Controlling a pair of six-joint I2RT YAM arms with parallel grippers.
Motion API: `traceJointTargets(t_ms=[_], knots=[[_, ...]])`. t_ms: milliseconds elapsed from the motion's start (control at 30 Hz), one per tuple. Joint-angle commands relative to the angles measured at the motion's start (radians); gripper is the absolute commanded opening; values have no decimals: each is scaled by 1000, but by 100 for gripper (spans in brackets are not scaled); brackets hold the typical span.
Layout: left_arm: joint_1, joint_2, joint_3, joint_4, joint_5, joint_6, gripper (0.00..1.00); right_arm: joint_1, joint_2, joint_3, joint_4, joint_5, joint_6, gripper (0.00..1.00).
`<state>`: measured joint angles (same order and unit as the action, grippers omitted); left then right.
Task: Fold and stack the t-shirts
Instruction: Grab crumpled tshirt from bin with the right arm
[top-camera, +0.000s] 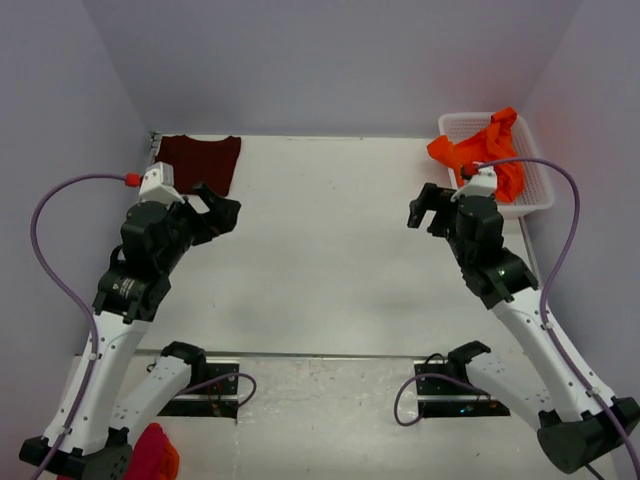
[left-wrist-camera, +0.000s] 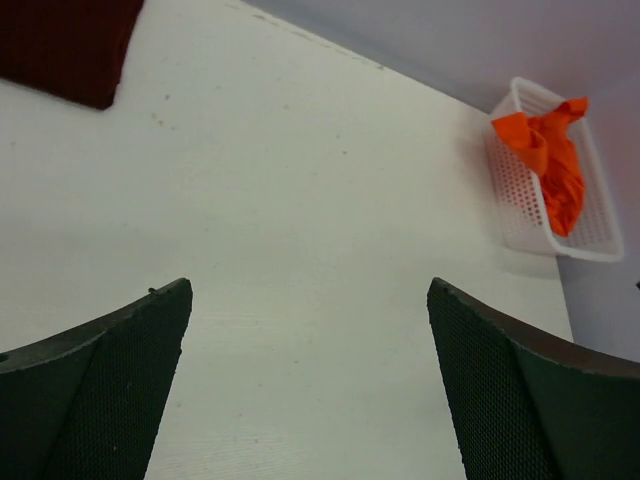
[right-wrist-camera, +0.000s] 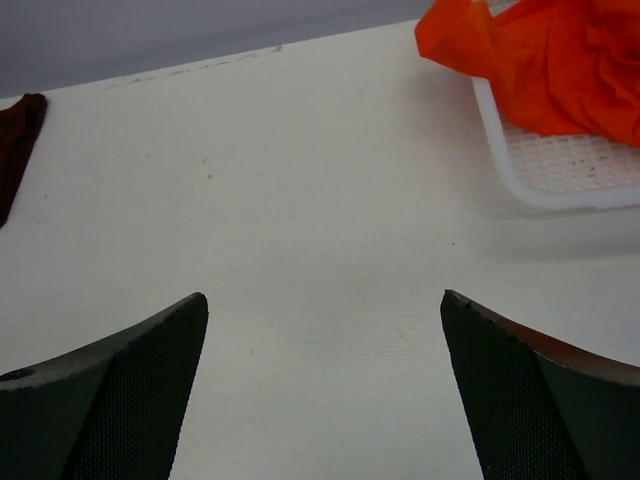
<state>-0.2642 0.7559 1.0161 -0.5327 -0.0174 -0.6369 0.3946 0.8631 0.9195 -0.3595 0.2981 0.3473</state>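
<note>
Orange t-shirt (top-camera: 482, 150) fills basket (top-camera: 532, 188); maroon t-shirt (top-camera: 198, 160) perhaps folded; left pincer (left-wrist-camera: 308, 295), right pincer (right-wrist-camera: 325, 300) open.

Orange t-shirt (top-camera: 482, 150) in basket (top-camera: 532, 206), maroon t-shirt (top-camera: 198, 162) far-left

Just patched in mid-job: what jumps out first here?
The orange shirt stands out, crumpled and spilling over the white basket at the far right corner. Opposite, the maroon shirt lies flat at the far left. The left gripper and right gripper hover short of them, jaws open and empty.
</note>
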Motion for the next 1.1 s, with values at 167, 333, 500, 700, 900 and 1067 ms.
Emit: traceJointTargets(t_ms=[167, 333, 500, 700, 900, 1067], knots=[[0, -18, -160, 20, 11, -35, 100, -100, 218, 183, 76, 219, -105, 99], [0, 65, -201, 118, 221, -15, 100, -264, 590, 500, -10, 237, -83, 99], [0, 19, -248, 145, 199, 22, 100, -419, 875, 728, -29, 282, -84, 98], [-1, -20, -191, 82, 73, 124, 100, -517, 1123, 898, 50, 225, -198, 95], [-1, -67, -195, 70, 69, 178, 100, -596, 1269, 998, 60, 144, -326, 93], [-41, -49, -212, 76, 48, 186, 100, -643, 1336, 976, 128, 168, -439, 92]])
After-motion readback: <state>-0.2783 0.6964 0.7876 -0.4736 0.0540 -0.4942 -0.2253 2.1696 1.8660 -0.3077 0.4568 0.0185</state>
